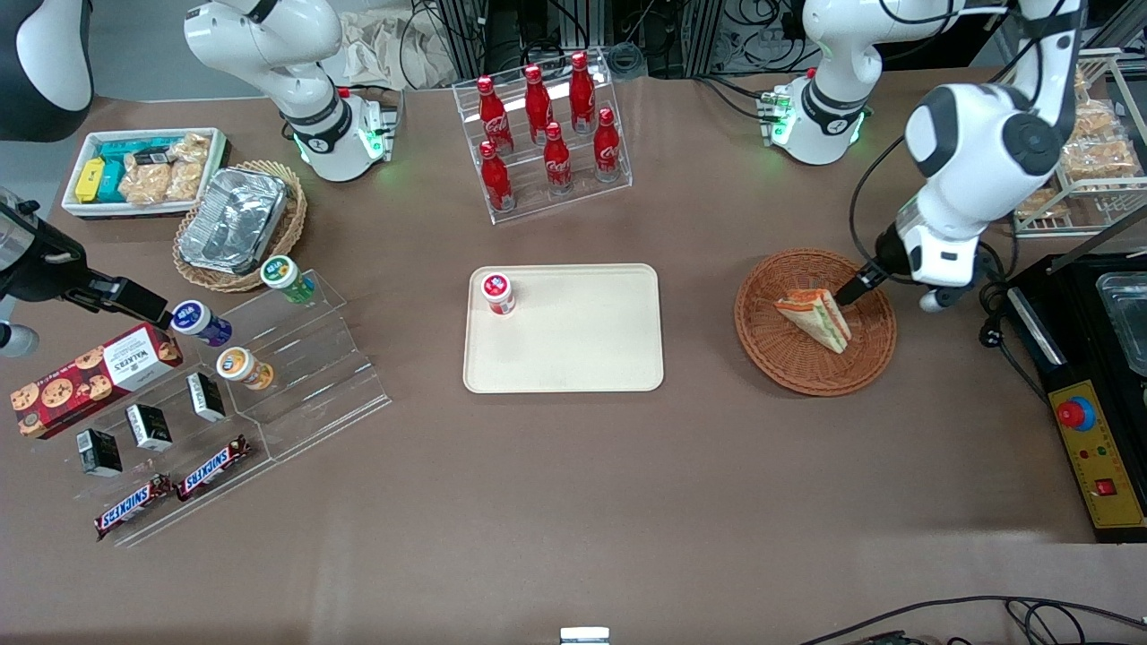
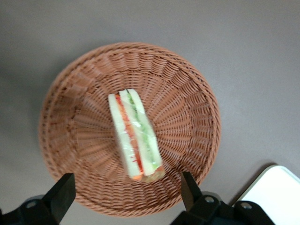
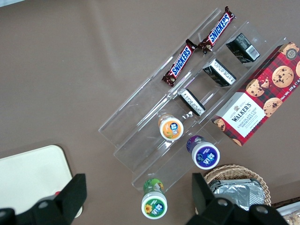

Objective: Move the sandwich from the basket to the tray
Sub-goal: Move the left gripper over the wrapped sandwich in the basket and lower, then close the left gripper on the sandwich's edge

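Note:
The sandwich [image 1: 815,318] [image 2: 136,140], a wrapped white-bread wedge with green, red and orange filling, lies in the round reddish-brown wicker basket [image 1: 789,376] [image 2: 187,93]. My left gripper [image 1: 862,287] [image 2: 126,194] hangs open well above the basket, over the part of the rim farther from the front camera. Its two black fingers [image 2: 61,192] stand wide apart and hold nothing, and the sandwich's thick end lies just ahead of the gap between them. The cream tray [image 1: 573,358] [image 2: 276,187] lies flat beside the basket, toward the parked arm's end.
A small red-lidded cup [image 1: 498,292] stands on the tray's corner. A rack of red bottles [image 1: 547,134] is farther from the camera than the tray. A black control box [image 1: 1093,430] and a wire rack of bagged pastries [image 1: 1098,152] flank the basket at the working arm's end.

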